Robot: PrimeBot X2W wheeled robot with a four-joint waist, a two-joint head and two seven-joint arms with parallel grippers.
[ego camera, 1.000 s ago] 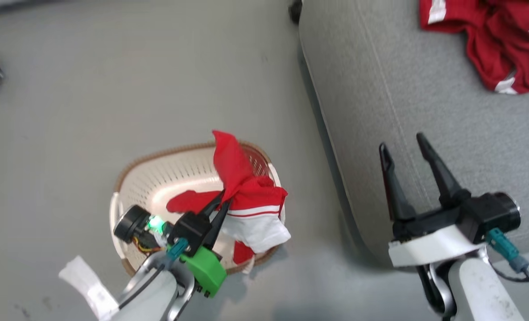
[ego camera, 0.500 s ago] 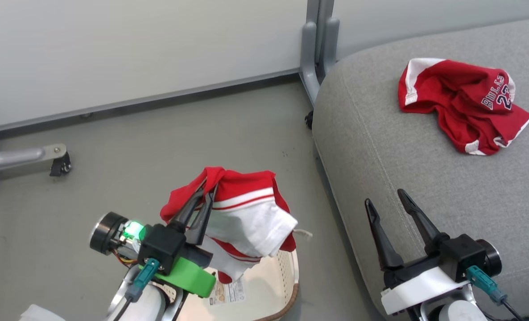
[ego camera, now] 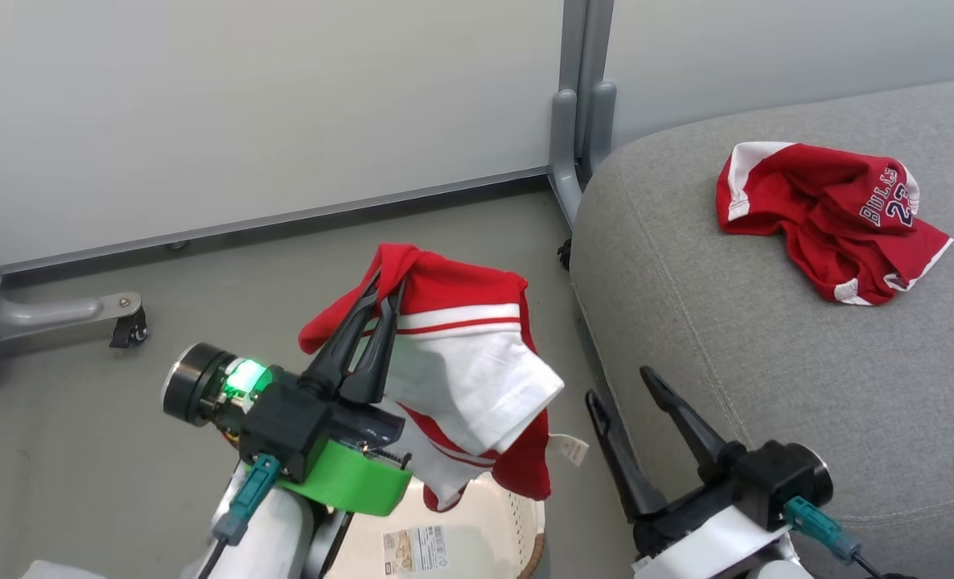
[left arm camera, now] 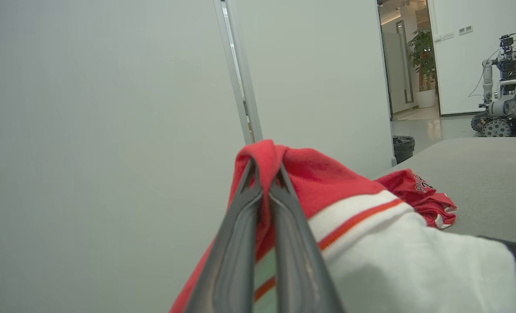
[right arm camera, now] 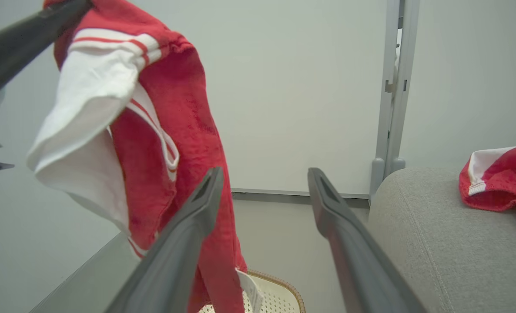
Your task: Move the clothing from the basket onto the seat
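Slippage threatens: your left hand (ego camera: 387,283) clamps just a fold of the red-and-white garment (ego camera: 469,378) dangling over the basket (ego camera: 517,523) — swing hard toward the seat (ego camera: 766,338) and it could drop. Right hand (ego camera: 620,386) gapes, empty.

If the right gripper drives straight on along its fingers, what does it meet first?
The way looks free up to the pale wall panel, seen between the fingers of the open right gripper. The hanging red and white garment sits close beside one finger and might brush it; depth is unclear.

Pale grey wall (ego camera: 244,96), grey floor (ego camera: 83,450), metal post (ego camera: 577,80) btwn panels
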